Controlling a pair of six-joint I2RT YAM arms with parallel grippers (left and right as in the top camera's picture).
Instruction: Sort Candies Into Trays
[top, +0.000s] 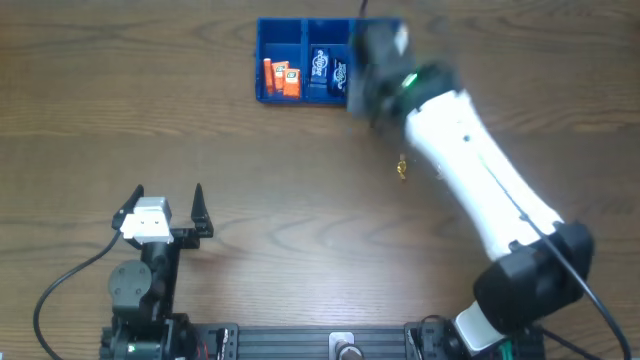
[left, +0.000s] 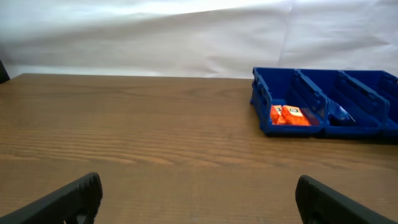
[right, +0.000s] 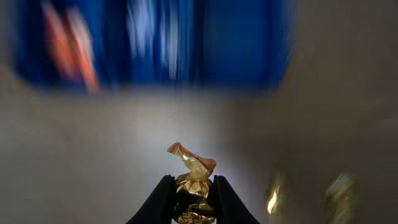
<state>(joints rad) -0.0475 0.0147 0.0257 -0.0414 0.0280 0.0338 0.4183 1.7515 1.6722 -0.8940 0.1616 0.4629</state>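
Now: right claw (right: 189, 188) grips gold candy (right: 192, 167) near blue tray (top: 278, 38).
Next: likely release over a separate compartment.
Left claw (top: 168, 195): open.

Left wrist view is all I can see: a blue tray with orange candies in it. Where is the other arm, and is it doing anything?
Observer: The right arm stretches up the table toward the right end of the blue tray. Its own camera shows bare table beneath it and the tray just ahead.
Operator: Does it have something in its claw?
Observer: Yes. The right gripper is shut on a gold-wrapped candy, with the twisted end of the wrapper sticking up between the fingers.
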